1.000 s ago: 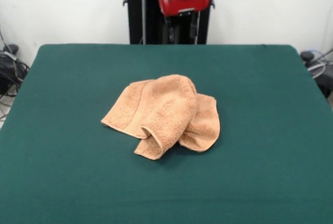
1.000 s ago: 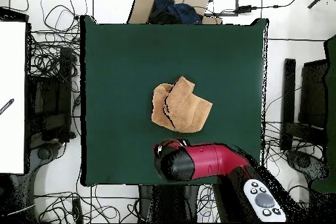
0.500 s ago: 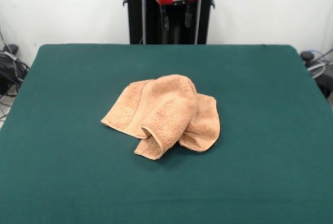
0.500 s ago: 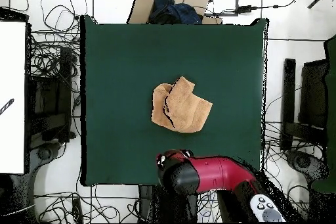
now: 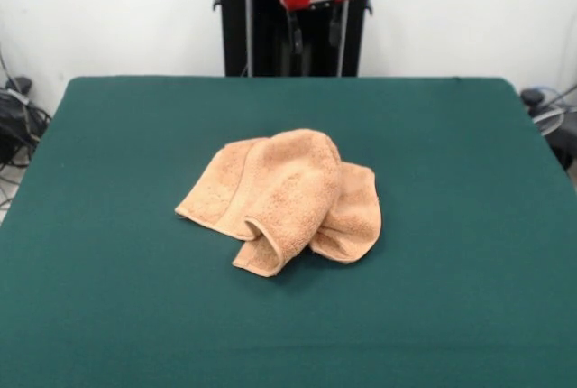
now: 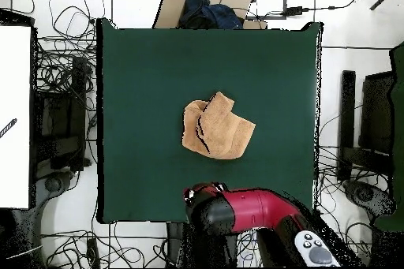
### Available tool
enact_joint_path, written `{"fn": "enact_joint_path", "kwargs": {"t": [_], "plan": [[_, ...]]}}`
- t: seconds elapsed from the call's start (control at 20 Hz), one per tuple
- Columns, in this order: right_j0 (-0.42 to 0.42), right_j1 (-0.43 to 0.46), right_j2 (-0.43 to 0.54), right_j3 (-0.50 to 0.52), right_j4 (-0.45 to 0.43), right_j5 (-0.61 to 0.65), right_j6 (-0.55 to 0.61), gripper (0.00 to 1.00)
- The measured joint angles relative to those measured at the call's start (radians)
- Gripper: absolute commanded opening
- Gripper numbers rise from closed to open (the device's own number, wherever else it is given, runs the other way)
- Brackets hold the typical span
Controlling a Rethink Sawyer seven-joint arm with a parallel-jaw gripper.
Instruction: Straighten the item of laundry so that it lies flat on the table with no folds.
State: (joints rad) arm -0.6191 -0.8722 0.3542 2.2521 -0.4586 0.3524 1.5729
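Big dark green table point(image 5: 469, 226) point(image 6: 150, 76), soft like felt. One peach-orange towel point(image 5: 284, 197) point(image 6: 216, 127) on it, near the middle, bunched up with folds, one part rolled over another. Lots of bare green all around.

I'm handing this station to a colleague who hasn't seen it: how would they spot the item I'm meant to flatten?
Start from the big dark green table that fills the front view. Near its middle lies a peach-orange terry towel, the only cloth there. It is crumpled rather than flat, with one layer folded over another into a rounded hump.
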Motion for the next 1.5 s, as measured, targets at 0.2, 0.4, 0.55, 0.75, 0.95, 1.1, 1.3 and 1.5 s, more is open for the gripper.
{"fn": "enact_joint_path", "kwargs": {"t": [0.2,0.4,0.55,0.75,0.95,1.1,1.3,1.5], "plan": [[0.023,0.032,0.000,-0.037,0.000,0.000,0.000,1.00],[0.051,0.064,0.000,-0.081,0.001,0.000,0.000,1.00],[0.072,0.082,0.000,-0.113,0.007,0.000,0.000,1.00],[0.087,0.098,0.000,-0.146,0.021,0.000,0.000,1.00],[0.094,0.102,0.000,-0.181,0.034,0.000,0.000,1.00],[0.097,0.102,0.000,-0.200,0.039,0.000,0.000,1.00],[0.103,0.103,0.000,-0.229,0.044,0.005,0.000,1.00],[0.109,0.103,0.000,-0.262,0.054,0.034,0.000,1.00]]}}
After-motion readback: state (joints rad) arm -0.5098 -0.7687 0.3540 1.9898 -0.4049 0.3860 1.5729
